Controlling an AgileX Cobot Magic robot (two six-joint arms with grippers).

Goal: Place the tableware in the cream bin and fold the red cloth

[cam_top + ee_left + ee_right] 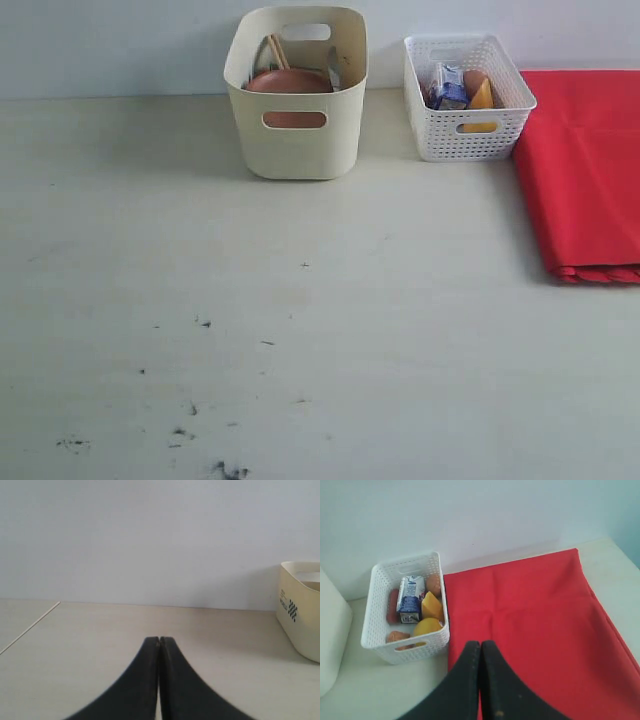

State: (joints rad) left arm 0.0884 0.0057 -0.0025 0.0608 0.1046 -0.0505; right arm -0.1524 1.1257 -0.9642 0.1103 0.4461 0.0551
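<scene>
Your left gripper (159,641) and right gripper (480,645) are both pressed together, empty. You'll find the red cloth (585,170) flat at the table's (330,300) right, just beside the white basket (468,120). The brown plate (288,82) and chopsticks (277,50) sit in the cream bin (296,140), left of that basket.

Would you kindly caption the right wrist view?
Shut right gripper facing red cloth beside white lattice basket of food.

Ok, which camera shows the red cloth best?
The right wrist view: the red cloth spreads wide across it, creases visible. The exterior view cuts it off at the frame edge; the left wrist view misses it entirely.
</scene>
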